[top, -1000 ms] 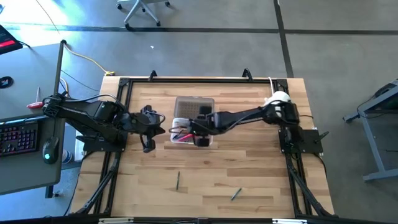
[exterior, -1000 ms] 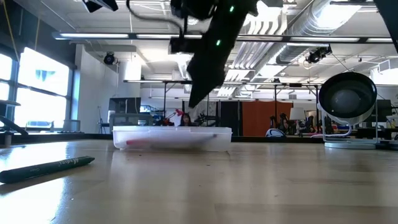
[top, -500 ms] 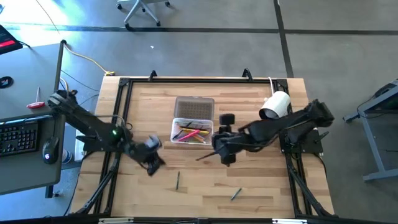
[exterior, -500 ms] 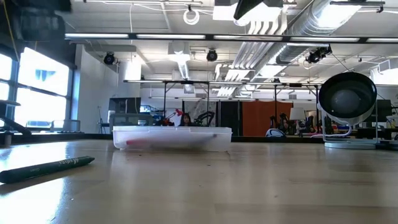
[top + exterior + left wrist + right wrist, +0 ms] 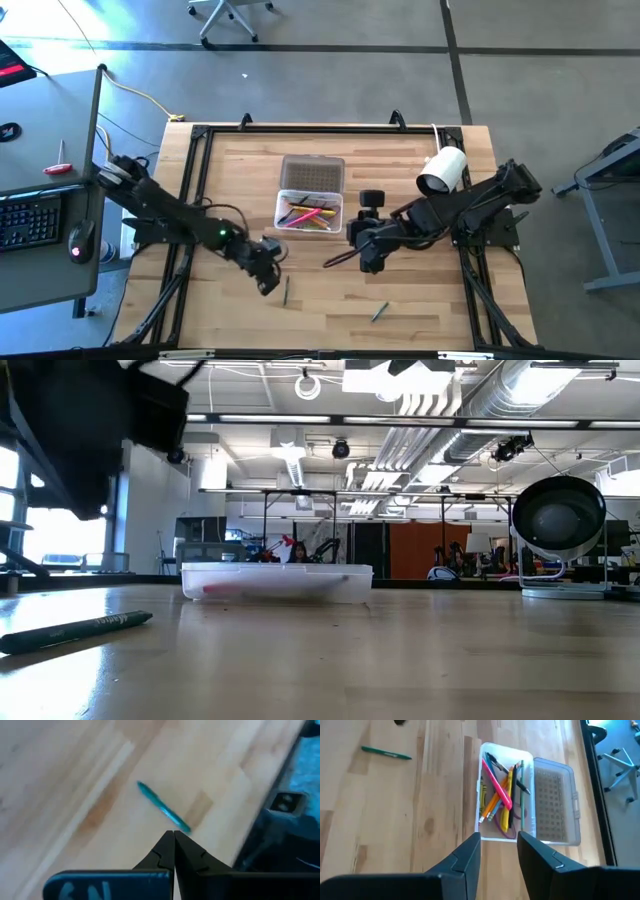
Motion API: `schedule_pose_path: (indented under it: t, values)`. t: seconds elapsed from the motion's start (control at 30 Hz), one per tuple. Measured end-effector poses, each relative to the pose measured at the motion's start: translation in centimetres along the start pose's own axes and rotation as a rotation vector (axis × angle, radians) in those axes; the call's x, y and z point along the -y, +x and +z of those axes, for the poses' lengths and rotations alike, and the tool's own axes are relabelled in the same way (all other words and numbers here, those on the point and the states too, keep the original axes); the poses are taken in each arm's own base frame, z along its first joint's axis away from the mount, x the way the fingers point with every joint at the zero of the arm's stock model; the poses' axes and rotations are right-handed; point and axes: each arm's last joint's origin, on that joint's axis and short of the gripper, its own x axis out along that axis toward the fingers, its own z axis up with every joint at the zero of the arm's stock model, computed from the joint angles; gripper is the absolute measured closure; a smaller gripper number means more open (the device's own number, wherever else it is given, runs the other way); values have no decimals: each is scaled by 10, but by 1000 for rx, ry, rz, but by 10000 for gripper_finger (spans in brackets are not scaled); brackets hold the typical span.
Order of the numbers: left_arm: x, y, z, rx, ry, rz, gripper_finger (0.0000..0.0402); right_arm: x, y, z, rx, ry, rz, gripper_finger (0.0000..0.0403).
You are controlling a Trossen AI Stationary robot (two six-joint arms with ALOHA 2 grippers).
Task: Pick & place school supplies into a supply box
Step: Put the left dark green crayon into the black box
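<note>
The supply box (image 5: 310, 212) lies at mid-table with its lid (image 5: 313, 172) folded back toward the far edge. It holds several pink, yellow, orange and dark pens (image 5: 499, 795). A green pen (image 5: 285, 290) lies on the wood near the front. My left gripper (image 5: 270, 282) hovers just left of that pen. In the left wrist view it (image 5: 174, 836) is shut, with the pen (image 5: 162, 812) just ahead of the tips. My right gripper (image 5: 352, 255) hangs right of the box and is open. Nothing is between its fingers (image 5: 499, 840) in its wrist view.
A second green pen (image 5: 380, 312) lies near the front edge, right of centre. A white cylindrical camera (image 5: 442, 170) stands at the far right. A black rail frame (image 5: 190, 200) borders the table. In the low view my left arm (image 5: 90, 430) is at upper left, above the pen (image 5: 75, 630).
My right gripper has come up out of the box, still open, and gone toward the table's right and near side, then stopped. My left gripper, still shut, has rolled, sunk and gone toward the near edge, to just beside the green pen.
</note>
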Motion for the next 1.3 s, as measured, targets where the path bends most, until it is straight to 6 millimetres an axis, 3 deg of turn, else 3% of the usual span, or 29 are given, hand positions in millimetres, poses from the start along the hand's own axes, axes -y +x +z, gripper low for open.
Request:
schedule_pose_path:
  t: [0.2,0.37,0.5,0.67,0.73,1.0,1.1,1.3]
  values:
    - [-8,26,17,-79,-34,-16,347,2,1,-2,-21,-36,-23,295]
    - [-4,32,21,-126,-49,-33,303,5,2,-2,-24,-80,-40,295]
    - [1,36,24,-114,-198,11,282,6,2,-2,-30,-96,-34,295]
    - [6,39,27,-125,-298,99,281,7,3,-4,-49,-139,-35,295]
    - [17,43,33,-108,-296,88,283,7,3,-4,-56,-151,-36,295]
    - [27,60,40,-128,-302,173,284,11,4,-7,-88,-159,-35,295]
    - [18,67,37,-150,-318,283,284,11,4,-9,-104,-154,-31,295]
    - [19,78,39,-155,-343,290,284,10,4,-10,-124,-139,6,295]
